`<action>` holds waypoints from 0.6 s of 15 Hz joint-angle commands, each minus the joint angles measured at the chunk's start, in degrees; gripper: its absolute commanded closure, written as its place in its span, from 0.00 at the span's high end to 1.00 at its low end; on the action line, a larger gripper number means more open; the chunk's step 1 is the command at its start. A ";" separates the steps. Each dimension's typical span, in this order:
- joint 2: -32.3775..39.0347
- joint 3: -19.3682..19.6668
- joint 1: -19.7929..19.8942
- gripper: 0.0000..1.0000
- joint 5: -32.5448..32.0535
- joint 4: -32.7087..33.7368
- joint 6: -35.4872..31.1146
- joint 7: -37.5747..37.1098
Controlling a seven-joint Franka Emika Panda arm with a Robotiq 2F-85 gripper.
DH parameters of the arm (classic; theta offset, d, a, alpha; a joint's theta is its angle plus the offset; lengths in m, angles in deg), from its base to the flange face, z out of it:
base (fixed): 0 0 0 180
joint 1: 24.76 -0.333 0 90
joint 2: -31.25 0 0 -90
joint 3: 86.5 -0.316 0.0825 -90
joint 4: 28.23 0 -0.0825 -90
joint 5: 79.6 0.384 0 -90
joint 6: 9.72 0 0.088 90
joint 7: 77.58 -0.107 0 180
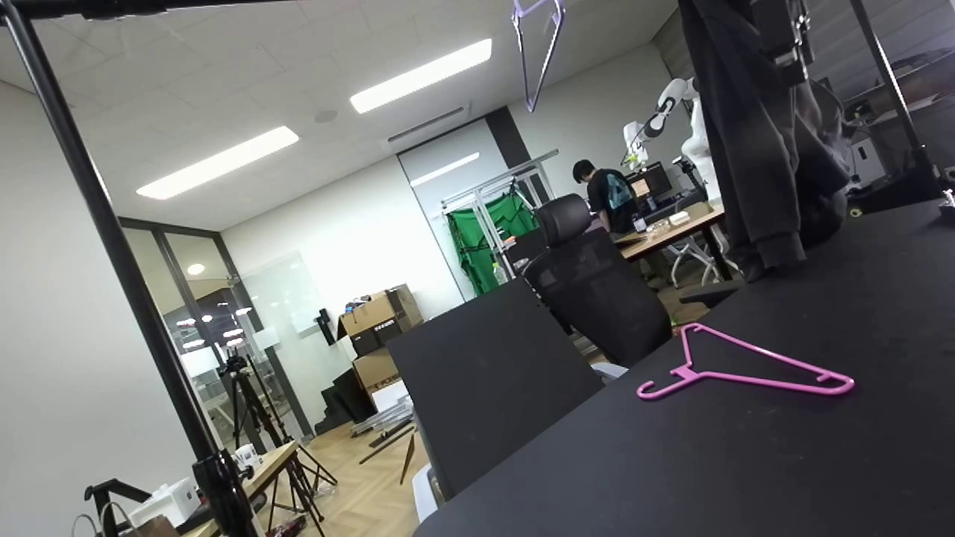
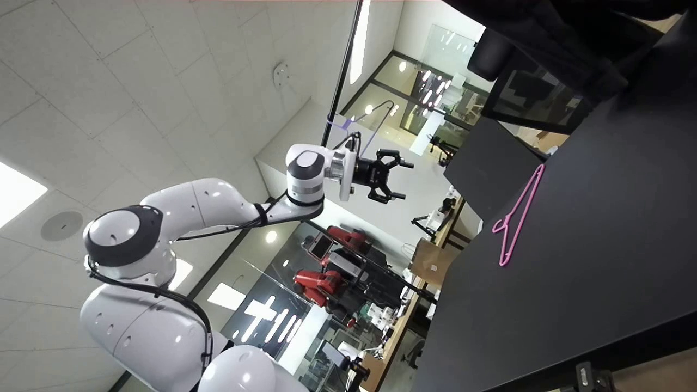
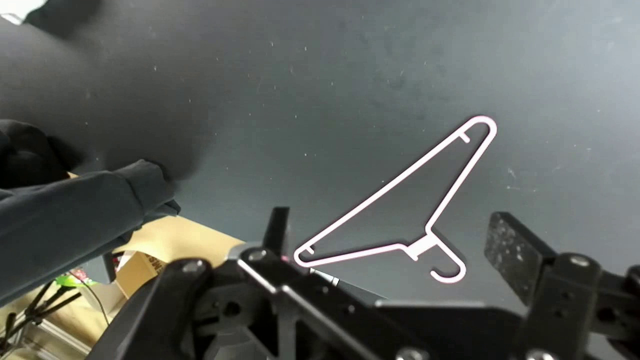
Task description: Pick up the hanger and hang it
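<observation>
The thin pink hanger (image 1: 683, 372) lies flat on the black table in both exterior views (image 2: 507, 220). In the wrist view the hanger (image 3: 421, 245) looks almost white; its hook points toward the bottom, between the fingers' outlines. My gripper (image 2: 403, 180) is open and empty, raised well above the table and apart from the hanger. Its two fingers stand wide apart in the wrist view (image 3: 395, 235). A purple hanger (image 1: 531, 10) hangs in the air at the top of an exterior view, and it hangs behind my wrist by a black rod in an exterior view (image 2: 347, 124).
The black table (image 1: 746, 462) bears the hanger. A black pole (image 1: 119, 246) joins a rail (image 1: 97, 7) overhead. Dark clothing (image 1: 761, 149) stands at the table's edge; it also shows in the wrist view (image 3: 75, 200). A black chair (image 1: 604, 291) stands beyond the table.
</observation>
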 commanded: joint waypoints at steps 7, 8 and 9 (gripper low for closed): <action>11.09 -1.75 -2.35 1.00 5.50 11.67 2.74 -17.59; 9.95 -1.63 -1.70 1.00 4.92 9.05 0.22 -13.08; 10.31 -1.73 -1.93 1.00 5.03 9.54 0.73 -14.36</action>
